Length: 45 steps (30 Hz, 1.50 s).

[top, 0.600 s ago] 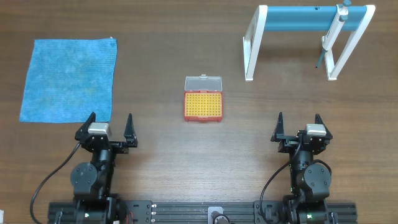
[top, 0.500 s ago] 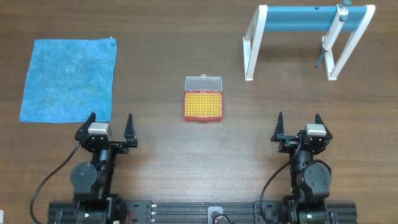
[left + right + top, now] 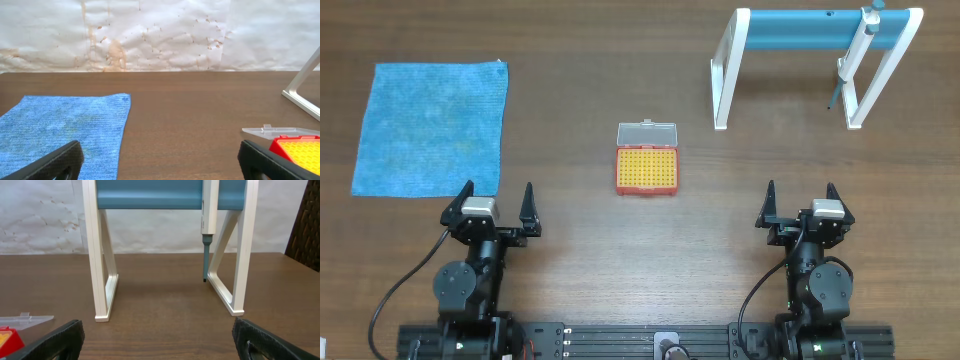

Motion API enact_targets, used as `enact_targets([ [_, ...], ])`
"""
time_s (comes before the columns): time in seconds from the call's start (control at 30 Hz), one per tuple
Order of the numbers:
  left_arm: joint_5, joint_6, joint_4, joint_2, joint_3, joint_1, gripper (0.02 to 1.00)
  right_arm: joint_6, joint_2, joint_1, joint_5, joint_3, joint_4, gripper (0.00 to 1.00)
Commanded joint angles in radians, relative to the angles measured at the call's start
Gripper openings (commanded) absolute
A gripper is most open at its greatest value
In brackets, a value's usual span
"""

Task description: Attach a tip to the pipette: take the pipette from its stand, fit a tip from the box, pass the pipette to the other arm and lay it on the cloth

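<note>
The pipette (image 3: pixel 853 48) hung upright at the right end of the stand (image 3: pixel 800 33), at the far right of the bench (image 3: pixel 720 230). From above it lay foreshortened against the blue crossbar. The right wrist view gave its side profile: the pipette (image 3: pixel 205 255) hung down beside the stand's right-hand leg, its dark shaft ending short of the bench under the stand (image 3: pixel 150 194). The tip box (image 3: pixel 646 170) sat mid-bench, well apart from the stand, with its clear lid (image 3: pixel 647 133) folded back. The left wrist view caught the box's orange corner (image 3: pixel 299 150). The blue cloth (image 3: pixel 432 128) lay flat at the far left. The left end effector (image 3: pixel 498 190) rested near the cloth's near edge, fingers spread wide and holding nothing. The right end effector (image 3: pixel 801 190) sat likewise spread and unloaded, facing the stand.
</note>
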Motion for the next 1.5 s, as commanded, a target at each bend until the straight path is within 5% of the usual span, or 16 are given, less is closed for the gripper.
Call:
enact_targets([
  [0.03, -0.014, -0.005, -0.008, -0.010, -0.002, 0.004, 0.998, 0.011, -0.008, 0.005, 0.020, -0.004, -0.005, 0.974],
  [0.47, -0.014, -0.005, -0.008, -0.010, -0.002, 0.004, 0.998, 0.004, 0.002, 0.004, 0.036, -0.002, 0.034, 0.974],
  [0.57, -0.014, -0.005, -0.008, -0.010, -0.002, 0.004, 0.996, -0.001, 0.422, -0.028, 0.043, 0.248, 0.039, 0.974],
  [0.67, -0.014, -0.005, -0.008, -0.010, -0.002, 0.004, 0.996, -0.129, 0.785, -0.071, 0.029, 0.550, -0.032, 0.974],
  [0.8, -0.014, -0.005, -0.008, -0.010, -0.002, 0.004, 1.000, -0.211, 1.067, -0.203, -0.140, 0.826, -0.128, 0.974],
  [0.9, -0.014, -0.005, -0.008, -0.010, -0.002, 0.004, 0.998, -0.210, 1.187, -0.418, -0.520, 0.874, -0.117, 0.974],
  [0.97, -0.014, -0.005, -0.008, -0.010, -0.002, 0.004, 0.996, -0.207, 1.233, -0.492, -0.654, 0.874, -0.067, 0.974],
  [1.5, -0.014, -0.005, -0.008, -0.010, -0.002, 0.004, 0.998, -0.085, 1.614, -0.512, -0.697, 0.874, 0.485, 0.974],
])
